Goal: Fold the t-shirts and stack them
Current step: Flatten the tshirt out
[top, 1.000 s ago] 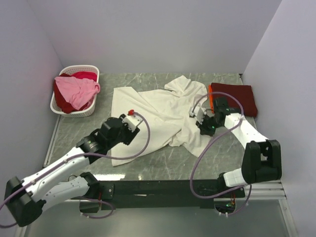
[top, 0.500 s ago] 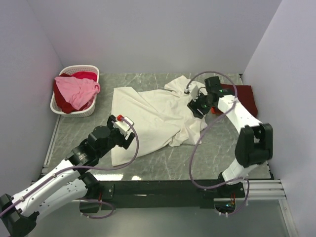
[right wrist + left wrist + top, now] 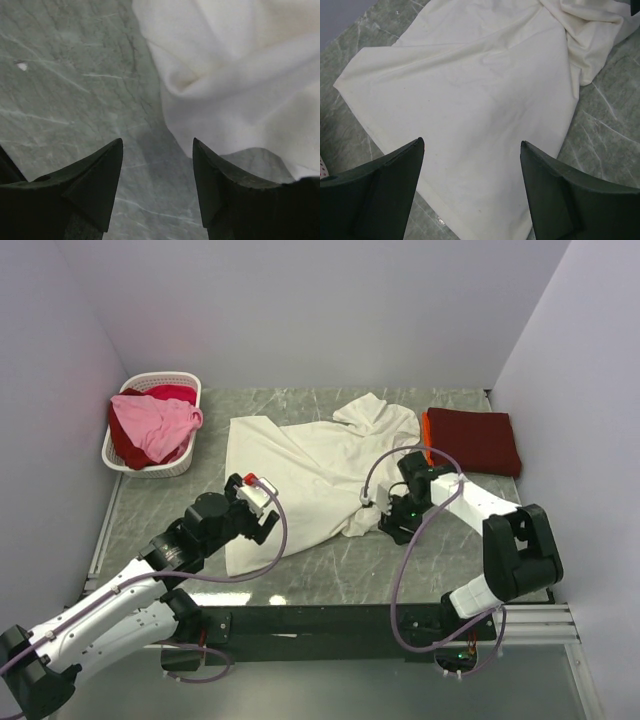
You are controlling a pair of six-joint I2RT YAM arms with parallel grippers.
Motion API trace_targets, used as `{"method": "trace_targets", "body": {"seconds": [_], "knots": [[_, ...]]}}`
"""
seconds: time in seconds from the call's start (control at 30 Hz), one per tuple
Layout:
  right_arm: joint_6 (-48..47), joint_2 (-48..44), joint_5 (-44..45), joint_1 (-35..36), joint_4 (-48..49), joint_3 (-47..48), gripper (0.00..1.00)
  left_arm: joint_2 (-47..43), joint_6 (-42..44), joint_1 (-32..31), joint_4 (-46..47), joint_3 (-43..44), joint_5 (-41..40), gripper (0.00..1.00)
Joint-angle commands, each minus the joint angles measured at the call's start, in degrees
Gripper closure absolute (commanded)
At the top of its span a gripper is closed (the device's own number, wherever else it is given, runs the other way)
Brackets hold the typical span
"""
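Right fingers [image 3: 95, 180] were over the cream-white t-shirt's [image 3: 300, 465] right sleeve half a second ago. They are now lower and nearer, spread apart over the counter [image 3: 330, 580] just beside the shirt's lower right fold. Left fingers [image 3: 380, 185] pulled back toward the base, then edged forward again over the shirt's near hem. Less of the right fold shows than a second ago.

In the basket [image 3: 152, 469] the pink shirt [image 3: 155, 423] covers most of the red shirt [image 3: 173, 393] — only its edges show. Both wrist views cut the cream-white shirt [image 3: 300, 465] off at their top and right edges (from above, the right arm [image 3: 470, 498] hides part of its right side). An orange sliver [image 3: 425, 436] beside the dark red shirt [image 3: 475, 440] is too small to identify.
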Motion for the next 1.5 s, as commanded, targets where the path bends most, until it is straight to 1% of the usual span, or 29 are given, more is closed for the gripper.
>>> {"method": "trace_targets", "body": {"seconds": [0.0, 0.03, 0.13, 0.17, 0.23, 0.27, 0.3, 0.33, 0.47, 0.53, 0.57, 0.6, 0.63, 0.67, 0.73, 0.77, 0.8, 0.83, 0.87, 0.93, 0.97, 1.03, 1.07, 1.13, 1.17, 1.2, 1.23, 1.33, 1.47], "knots": [[4.8, 0.5, 5.3, 2.4, 9.2, -1.0, 0.36, 0.2, -0.4, -0.2, 1.8, 0.8, 2.2, 0.17], [5.4, 1.3, 6.4, 3.5, 10.7, -1.6, 0.36, 0.2, -0.5, -0.1, 1.8, 0.8, 2.2, 0.17], [7.6, 3.5, 8.9, 5.2, 12.2, -1.3, 0.45, 0.2, -0.6, -0.2, 1.7, 0.8, 2.5, 0.18], [8.3, 3.8, 9.1, 5.4, 12.2, -1.0, 0.57, 0.0, -0.6, -0.1, 1.7, 0.8, 2.5, 0.18], [8.8, 4.1, 9.3, 5.9, 11.1, 0.2, 0.74, -0.2, -0.6, -0.2, 1.7, 0.6, 2.5, 0.18], [9.7, 3.9, 9.2, 6.3, 10.5, 0.9, 0.90, -0.4, -0.5, -0.2, 1.7, 0.7, 2.4, 0.18], [10.1, 3.6, 9.0, 6.7, 9.7, 1.6, 0.97, -0.5, -0.5, -0.2, 1.7, 0.6, 2.4, 0.18], [10.6, 3.4, 8.9, 7.3, 7.5, 3.6, 1.00, -0.5, -0.4, -0.1, 1.8, 0.7, 2.3, 0.18], [14.2, 2.8, 6.9, 11.7, -0.5, 12.5, 1.00, -1.0, -0.2, -0.2, 1.8, 0.7, 2.3, 0.18], [15.8, 4.3, 6.6, 15.2, -3.3, 19.6, 1.00, -1.0, -0.1, -0.2, 1.7, 0.7, 2.1, 0.18], [17.2, 7.2, 6.9, 16.1, -4.0, 22.1, 1.00, -1.0, -0.1, -0.2, 1.6, 0.8, 2.0, 0.18], [18.0, 9.2, 7.4, 18.2, -4.6, 27.2, 0.96, -1.1, -0.2, -0.2, 1.6, 0.8, 2.0, 0.18], [20.5, 11.4, 8.2, 19.1, -4.8, 29.9, 0.73, -1.2, -0.1, -0.2, 1.4, 0.8, 1.7, 0.18], [22.8, 15.9, 10.1, 19.7, -3.6, 32.4, 0.61, -1.4, -0.3, -0.2, 1.4, 0.8, 1.6, 0.18], [27.7, 20.3, 19.7, 20.3, 1.5, 39.1, 0.52, -1.7, -0.3, -0.2, 1.5, 0.6, 1.4, 0.18], [31.9, 23.1, 22.8, 20.0, 3.0, 40.9, 0.44, -1.9, -0.3, -0.2, 1.4, 0.5, 1.2, 0.18], [32.9, 23.8, 25.1, 19.7, 4.1, 42.4, 0.40, -2.1, -0.4, -0.3, 1.3, 0.5, 1.4, 0.18], [33.4, 23.9, 25.5, 18.4, 5.4, 44.3, 0.37, -2.3, -0.4, -0.3, 1.4, 0.5, 1.4, 0.18], [33.6, 22.8, 24.5, 17.6, 5.6, 44.6, 0.30, -2.6, -0.4, -0.3, 1.6, 0.4, 1.3, 0.18], [31.8, 20.4, 18.1, 15.9, 4.8, 43.9, 0.22, -2.8, -0.3, -0.3, 1.7, 0.2, 1.6, 0.18], [27.8, 17.3, 15.4, 14.3, 4.2, 42.9, 0.18, -2.8, -0.2, -0.3, 1.8, 0.2, 2.1, 0.17], [21.7, 13.2, 7.8, 12.5, 2.6, 37.9, 0.15, -2.5, -0.3, -0.3, 2.0, 0.4, 3.0, 0.17], [14.7, 9.3, 5.1, 10.4, 1.9, 35.9, 0.13, -1.8, -0.2, -0.3, 2.0, 0.4, 3.6, 0.17], [4.8, 6.0, -1.2, 8.2, -3.0, 30.2, 0.12, -1.1, -0.4, -0.3, 1.9, 0.6, 5.4, 0.17], [-5.5, 4.1, -5.5, 6.8, -4.4, 28.2, 0.11, -0.3, -0.3, -0.3, 1.9, 0.7, 5.7, 0.17], [-9.6, 3.6, -6.8, 5.0, -5.2, 25.0, 0.11, 0.3, -0.3, -0.3, 1.8, 1.0, 5.8, 0.17], [-16.5, 3.6, -7.3, 4.5, -6.6, 23.8, 0.11, 0.8, -0.3, -0.3, 1.6, 1.1, 6.5, 0.17], [-19.4, 5.1, -7.4, 4.6, -4.1, 21.0, 0.13, 2.2, -0.6, -0.3, 1.3, 1.5, 7.1, 0.18], [-15.5, 7.7, -9.9, 6.5, 2.6, 20.0, 0.20, 1.9, -0.5, -0.3, 1.7, 1.0, 7.3, 0.18]]}}
